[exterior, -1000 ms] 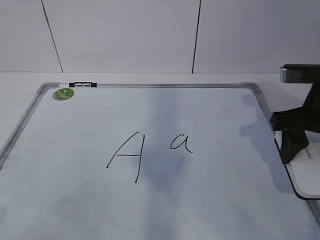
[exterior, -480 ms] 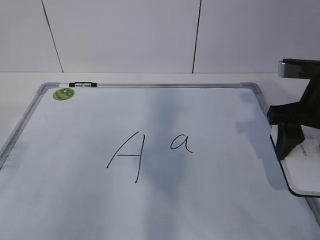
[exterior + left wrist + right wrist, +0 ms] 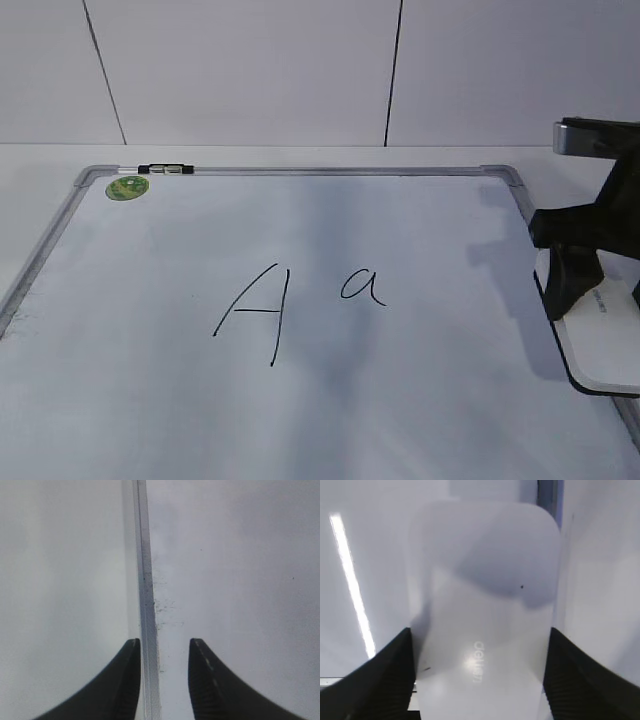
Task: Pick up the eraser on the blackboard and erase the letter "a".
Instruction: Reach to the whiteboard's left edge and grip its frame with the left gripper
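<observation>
— White surface everywhere: where's the blackboard [image 3: 420,400]?
— Flat on the worktop [image 3: 40,165], stretching left of the right hand [image 3: 572,300].
— And the eraser [image 3: 605,345]?
— Between that hand's fingers [image 3: 380,680], grasped at both long sides, over the frame edge.
— Left hand [image 3: 162,680]?
— Released, straddling the frame rail.
— Letter "a" [image 3: 362,286]?
— Well left of the eraser, unerased

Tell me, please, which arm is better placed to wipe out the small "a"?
The right. Its gripper has the eraser between its fingers, right of the letter "a". The left gripper straddles the blackboard frame, holding nothing.
</observation>
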